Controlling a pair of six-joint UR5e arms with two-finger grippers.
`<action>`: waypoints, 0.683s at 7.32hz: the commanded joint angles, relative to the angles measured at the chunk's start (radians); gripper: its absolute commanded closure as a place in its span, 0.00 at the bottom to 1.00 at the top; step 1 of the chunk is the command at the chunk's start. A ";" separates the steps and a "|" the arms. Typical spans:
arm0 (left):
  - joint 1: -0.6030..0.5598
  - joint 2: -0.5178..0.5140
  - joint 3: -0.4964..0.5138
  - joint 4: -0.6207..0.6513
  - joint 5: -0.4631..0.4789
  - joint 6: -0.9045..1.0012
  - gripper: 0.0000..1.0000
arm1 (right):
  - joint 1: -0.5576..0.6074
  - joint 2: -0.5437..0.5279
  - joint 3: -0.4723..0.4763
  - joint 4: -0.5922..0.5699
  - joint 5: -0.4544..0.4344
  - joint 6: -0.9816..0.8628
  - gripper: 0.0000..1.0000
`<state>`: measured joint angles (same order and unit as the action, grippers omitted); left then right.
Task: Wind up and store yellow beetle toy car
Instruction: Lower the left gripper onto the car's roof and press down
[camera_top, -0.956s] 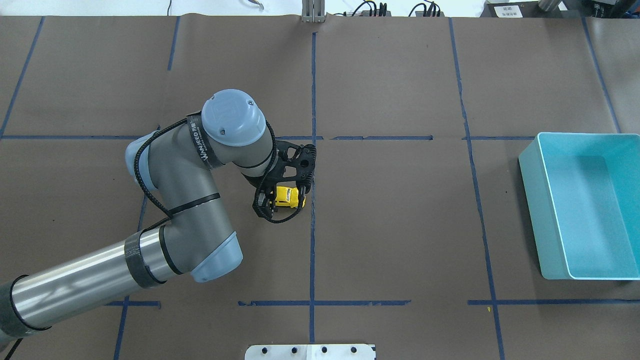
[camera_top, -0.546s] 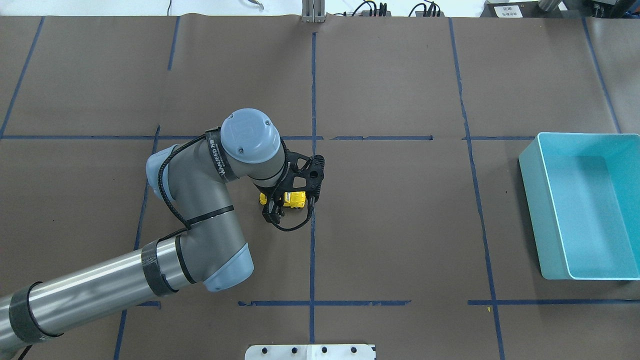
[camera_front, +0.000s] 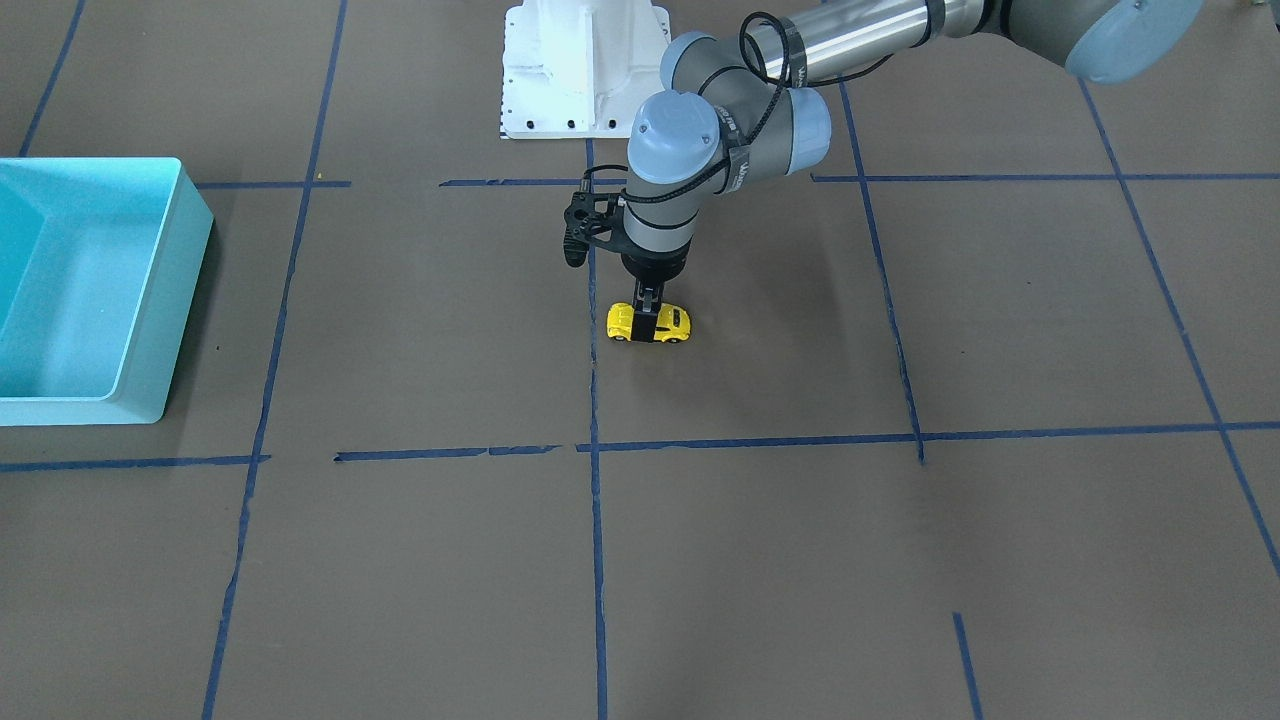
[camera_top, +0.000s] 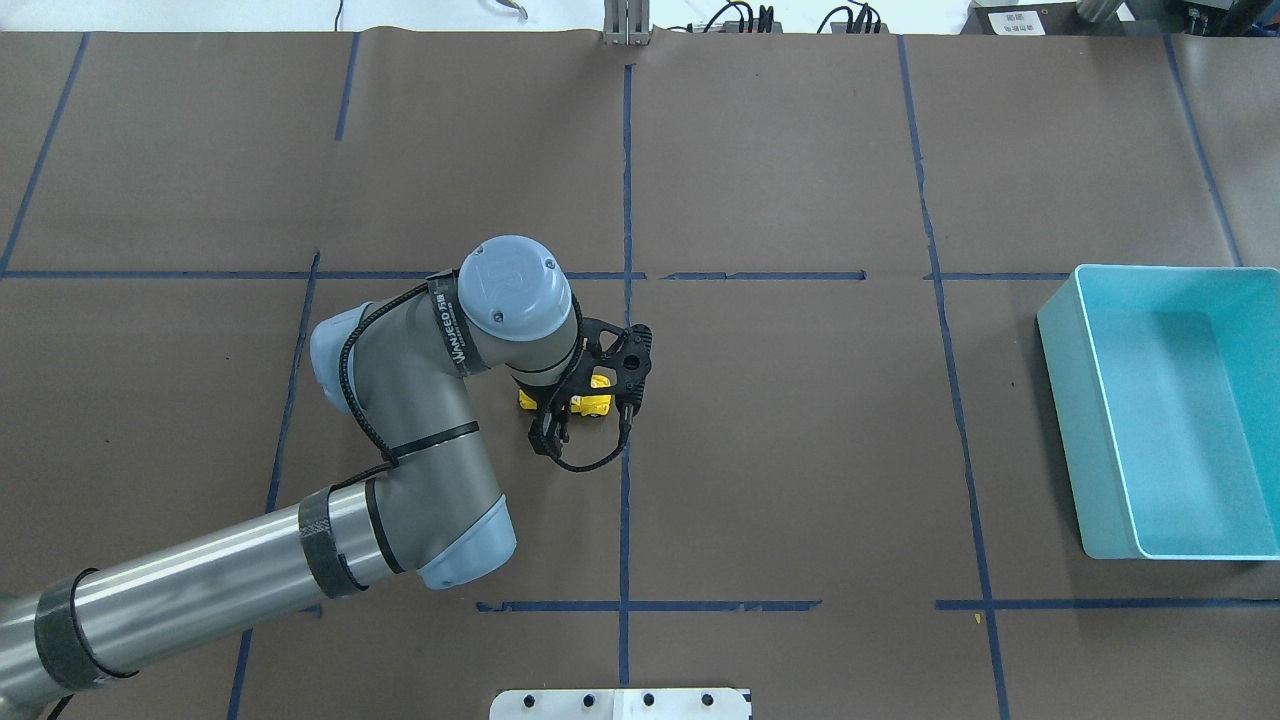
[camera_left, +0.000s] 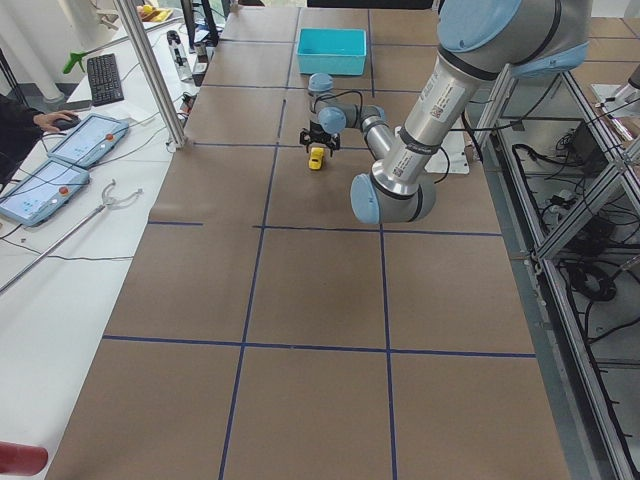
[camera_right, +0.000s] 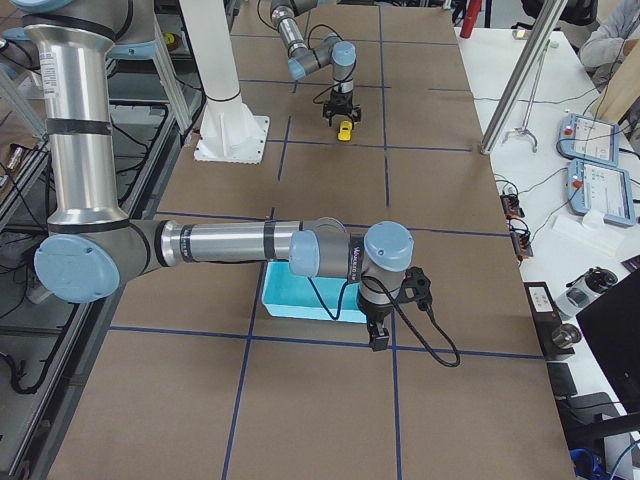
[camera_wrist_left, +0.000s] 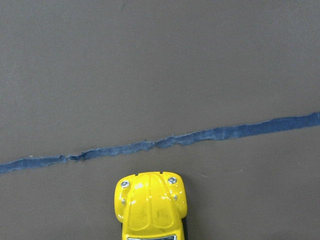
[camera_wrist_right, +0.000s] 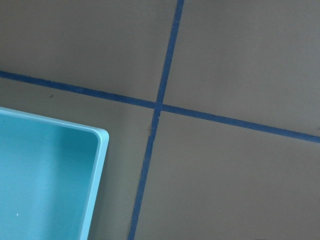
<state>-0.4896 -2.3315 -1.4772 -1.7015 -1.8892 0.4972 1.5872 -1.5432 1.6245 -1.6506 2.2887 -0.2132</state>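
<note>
The yellow beetle toy car (camera_front: 675, 322) sits wheels-down on the counter (camera_front: 800, 560), just right of the vertical blue tape line at the centre of the front-facing view. The left pincer (camera_front: 646, 312) comes straight down on it and is open over its body, one finger crossing the near side. This looks like the wind-up stage, with the car on the surface and not yet gripped. Storing is not yet done: the turquoise bin (camera_front: 185, 305) at the left edge of that view is well apart from the car. The right pincer (camera_right: 379, 340) hangs beside the bin in the right side view, and I cannot tell whether it is open or closed.
</note>
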 joint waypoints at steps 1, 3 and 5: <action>0.000 -0.012 0.017 -0.006 0.010 0.000 0.02 | 0.001 0.000 0.000 0.000 0.000 0.000 0.00; 0.002 -0.012 0.035 -0.035 0.019 -0.008 0.16 | -0.001 0.000 0.000 0.000 0.000 0.000 0.00; 0.002 -0.012 0.034 -0.036 0.019 -0.005 0.41 | 0.001 0.000 0.000 0.000 0.000 0.000 0.00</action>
<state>-0.4879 -2.3439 -1.4434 -1.7357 -1.8704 0.4910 1.5871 -1.5432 1.6245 -1.6506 2.2887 -0.2132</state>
